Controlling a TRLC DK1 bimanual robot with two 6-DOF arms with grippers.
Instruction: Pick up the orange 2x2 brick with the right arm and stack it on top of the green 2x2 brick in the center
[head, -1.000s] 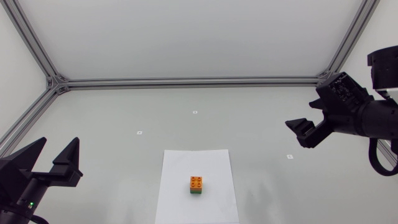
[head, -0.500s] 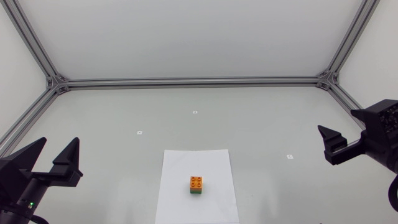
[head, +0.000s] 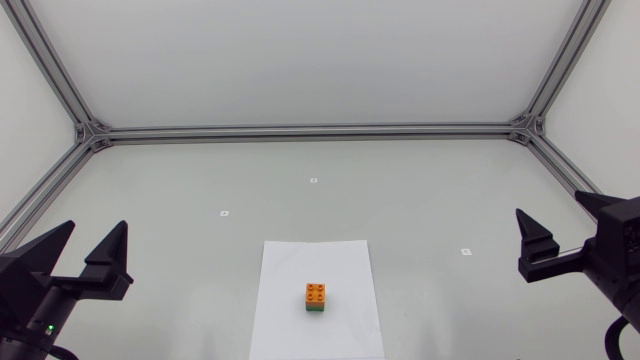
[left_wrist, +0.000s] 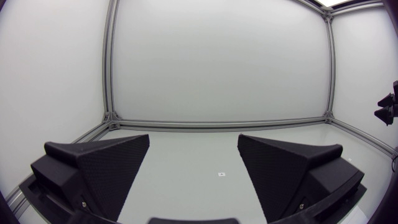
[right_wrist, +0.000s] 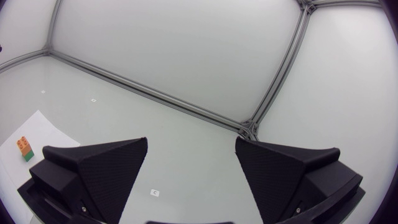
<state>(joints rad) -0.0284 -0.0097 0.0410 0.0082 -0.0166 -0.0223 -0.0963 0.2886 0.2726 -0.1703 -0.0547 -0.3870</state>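
Right end effector wide open, empty, well apart from orange 2x2 brick, which sits on green 2x2 brick mid-bench.

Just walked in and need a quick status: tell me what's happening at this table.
Nothing is being handled right now. The orange 2x2 brick sits stacked on the green 2x2 brick, on a white sheet of paper lying on the table. The left gripper and the right gripper are both open and empty, off at opposite sides, well clear of the stack. Judging by that, the stacking looks done.
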